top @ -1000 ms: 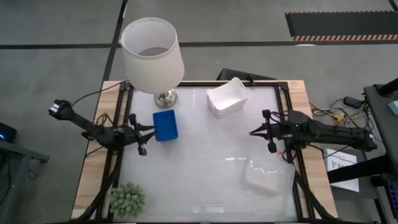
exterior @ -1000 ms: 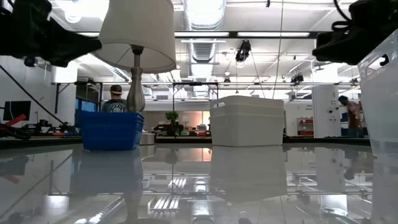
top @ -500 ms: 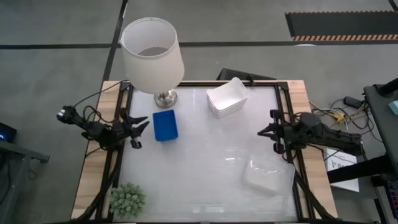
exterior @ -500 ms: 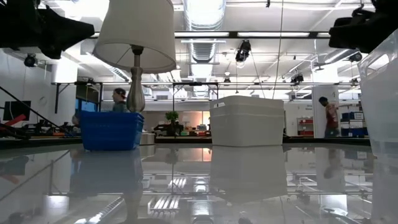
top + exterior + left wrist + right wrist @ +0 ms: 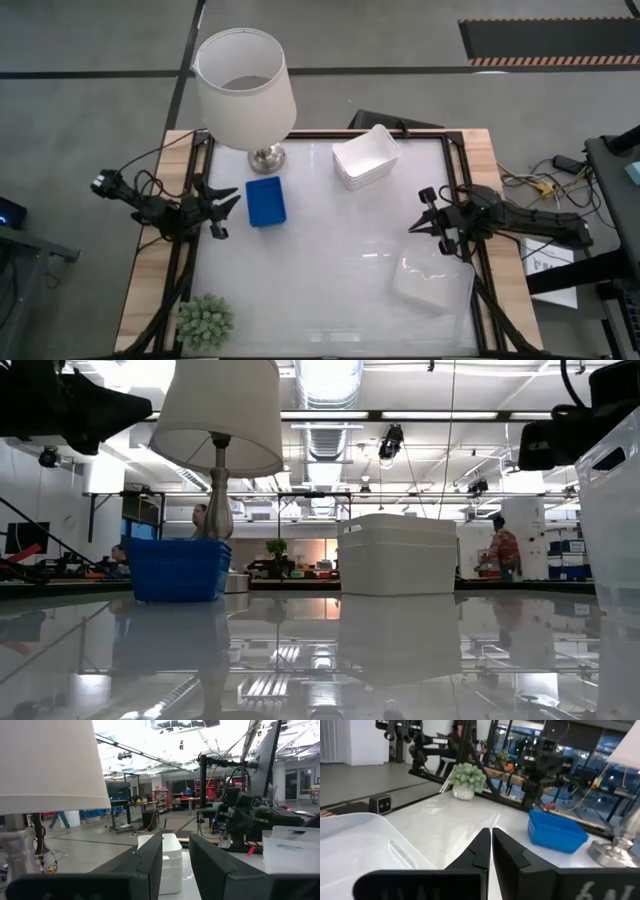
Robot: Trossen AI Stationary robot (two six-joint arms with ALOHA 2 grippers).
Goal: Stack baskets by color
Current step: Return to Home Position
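A blue basket (image 5: 265, 201) stands on its base at the table's left, in front of the lamp. A nested stack of white baskets (image 5: 366, 158) stands at the far middle. A clear basket (image 5: 432, 283) rests near the right front corner. My left gripper (image 5: 230, 210) hovers open just left of the blue basket, with nothing between its fingers (image 5: 150, 860). My right gripper (image 5: 413, 226) hovers shut and empty above the table's right side, beyond the clear basket (image 5: 360, 845). Its fingertips point left and slightly toward the front.
A lamp with a white shade (image 5: 243, 85) stands at the far left corner, close behind the blue basket. A small potted plant (image 5: 206, 320) sits at the near left corner. Bare glossy tabletop (image 5: 330, 260) lies between the baskets.
My right gripper has come down toward the table and rolled about its own axis, staying shut. The baskets have not moved.
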